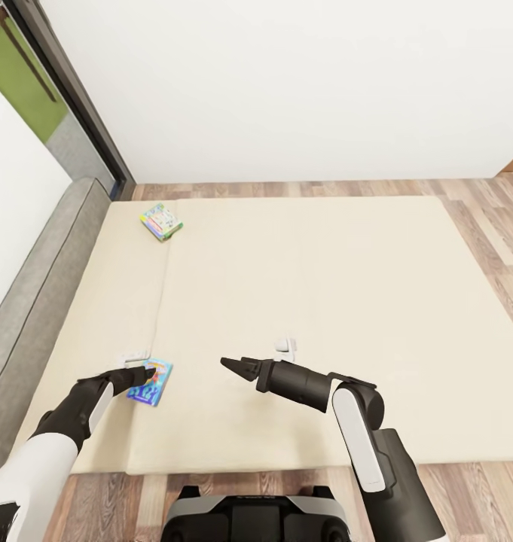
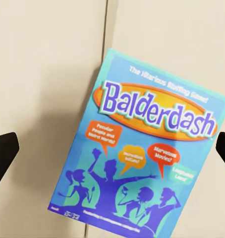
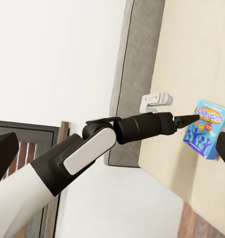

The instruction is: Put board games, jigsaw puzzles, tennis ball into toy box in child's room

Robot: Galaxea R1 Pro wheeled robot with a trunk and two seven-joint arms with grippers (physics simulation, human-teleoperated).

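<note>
The left hand [image 1: 145, 374], spread wide, hovers over the flat blue cardboard Balderdash board-game box [image 2: 144, 148] lying near the cream mattress's [image 1: 324, 301] front edge. The thin, glossy box could slide or tip off a shallow pinch. A second, green board-game box [image 1: 161, 220] lies farther back. The right hand [image 1: 233, 366] is spread wide, holding nothing.

head: high, down over bed [image 1: 301, 301] | wrists: close, share Balderdash box [image 2: 142, 148]

Blue-and-orange board game [image 2: 147, 144] on cream bed [image 1: 324, 301]
</note>
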